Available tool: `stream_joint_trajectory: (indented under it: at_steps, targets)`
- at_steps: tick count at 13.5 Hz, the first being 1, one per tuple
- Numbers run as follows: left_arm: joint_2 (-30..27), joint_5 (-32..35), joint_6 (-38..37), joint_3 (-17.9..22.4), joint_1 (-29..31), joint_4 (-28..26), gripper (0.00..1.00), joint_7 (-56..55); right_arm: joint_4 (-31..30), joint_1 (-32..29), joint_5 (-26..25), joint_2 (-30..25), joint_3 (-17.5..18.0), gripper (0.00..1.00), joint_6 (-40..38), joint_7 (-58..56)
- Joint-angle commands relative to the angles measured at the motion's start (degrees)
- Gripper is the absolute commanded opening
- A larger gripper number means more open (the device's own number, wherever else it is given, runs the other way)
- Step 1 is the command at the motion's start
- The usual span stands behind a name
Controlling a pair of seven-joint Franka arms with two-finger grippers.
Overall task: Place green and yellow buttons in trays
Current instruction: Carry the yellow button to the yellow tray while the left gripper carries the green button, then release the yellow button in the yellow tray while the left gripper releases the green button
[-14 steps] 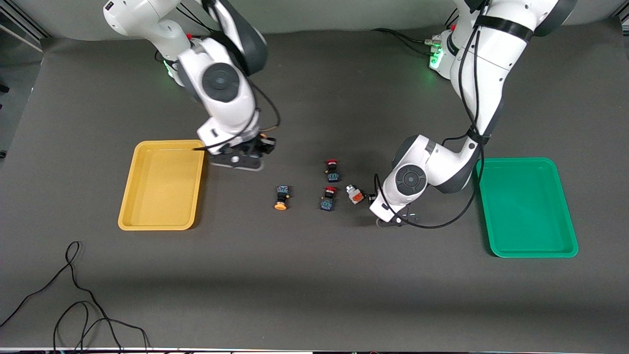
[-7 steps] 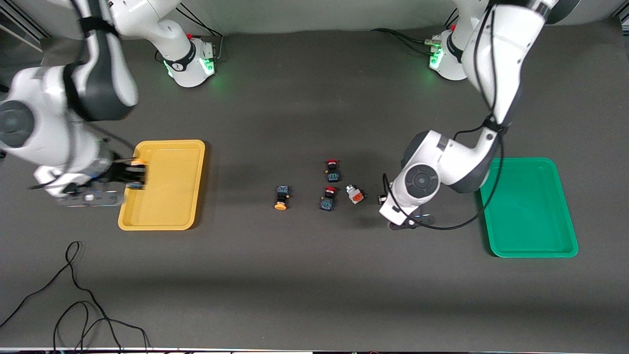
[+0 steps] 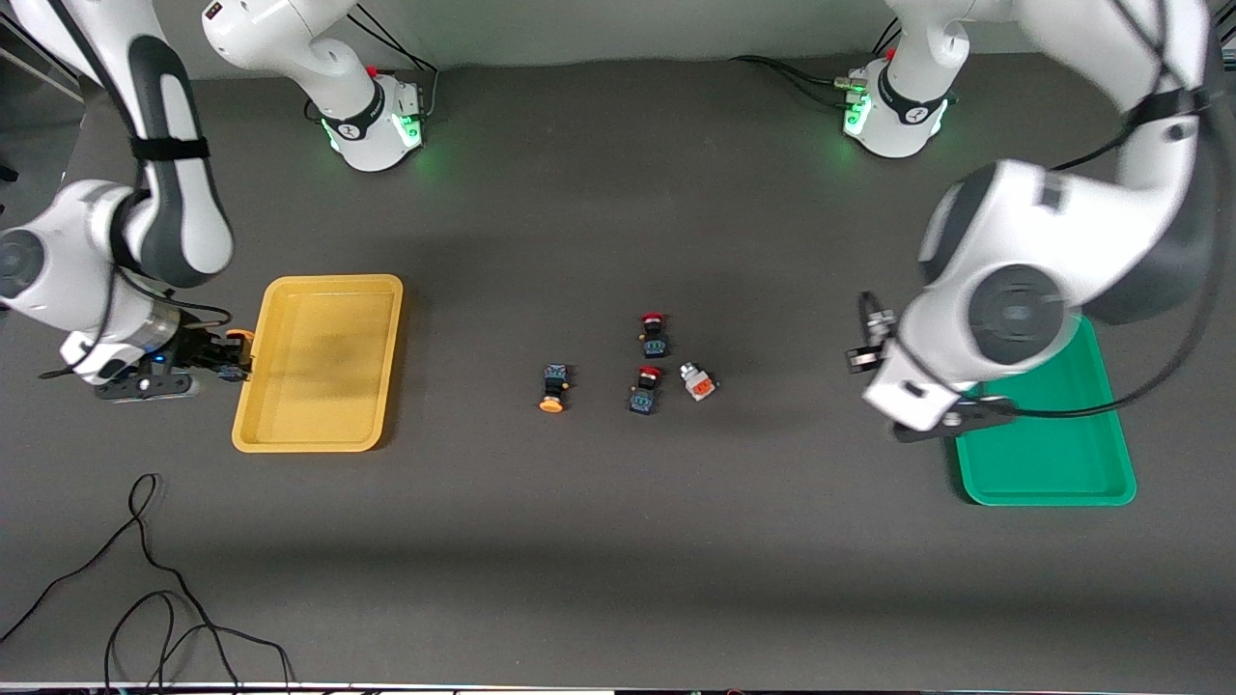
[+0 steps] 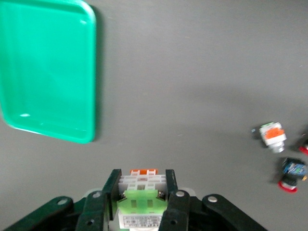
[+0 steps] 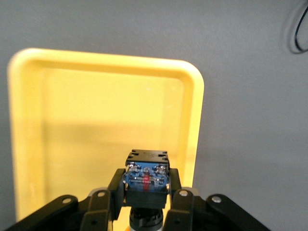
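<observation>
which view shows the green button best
The left wrist view: the green button fills the foreground, clamped in the left claw, green face and pale body plain. The front view shows only a dark speck at that claw. The right wrist view does not show it.

We see only part of the green tray (image 3: 1053, 463): the left arm covers its end toward the robots' bases in the front view, and the left wrist view cuts off two of its sides. The left pincer (image 4: 143, 192) hides the lower body of its grey, green-faced button (image 4: 142, 202), which the picture's edge crops too. In the right pincer (image 5: 146, 192), the dark button (image 5: 146, 177) shows only its terminal end; its cap is mostly hidden. The labels on the loose buttons (image 3: 645, 362) are too small to read.
</observation>
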Motion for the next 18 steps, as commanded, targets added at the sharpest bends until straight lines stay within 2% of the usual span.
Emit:
stream_joint_trajectory:
  at_steps: [1,3,4,5,6,7,8,9,12,14,16,18]
  targets:
    - [-0.42,0.28,-3.32,-0.22,6.61,2.88,0.0,9.77,-0.23,0.13,11.29,8.4,0.21,0.07,3.81,-8.23]
    - [-1.13,0.28,-3.41,-0.13,13.02,2.62,0.0,21.61,0.21,0.74,23.86,13.95,0.47,0.07,3.82,-16.66]
    - [-1.14,0.37,-3.32,-0.13,16.27,2.45,0.0,26.55,0.38,0.92,26.79,15.19,0.56,0.07,3.73,-19.66]
    - [-0.87,0.72,-2.8,-0.13,19.09,2.01,0.0,30.86,0.65,0.66,27.51,15.47,0.56,0.07,3.64,-20.82]
    - [-0.52,1.07,-1.58,-0.04,22.07,0.7,0.0,34.82,0.82,0.65,27.52,15.47,0.56,0.19,3.38,-20.83]
    - [-0.43,1.07,1.13,-0.04,24.54,-1.05,0.0,38.25,1.0,0.65,27.52,15.47,0.56,0.56,3.2,-20.57]
    - [-0.43,1.16,4.73,-0.04,27.0,-3.59,0.0,41.85,1.44,0.57,27.61,15.38,0.56,0.81,2.77,-20.05]
    - [-0.43,1.51,9.03,-0.04,29.11,-6.23,0.0,45.11,2.31,0.48,27.61,15.21,0.56,0.98,1.63,-19.96]
    - [-0.26,1.95,24.31,-0.04,34.22,-16.68,0.0,51.36,7.84,0.83,26.47,14.59,-0.84,1.0,-7.4,-19.69]
    - [0.27,1.95,36.87,-0.04,36.24,-25.2,0.0,52.0,16.5,1.18,18.95,14.33,-4.09,1.0,-16.69,-15.59]
    - [1.4,1.95,46.21,-0.04,36.61,-30.67,0.0,52.0,28.02,1.09,10.25,14.33,-4.1,1.0,-28.82,-7.16]
    - [4.12,1.95,51.67,0.13,36.69,-32.62,0.0,52.0,35.95,1.36,7.75,14.41,-3.66,1.0,-36.84,-2.31]
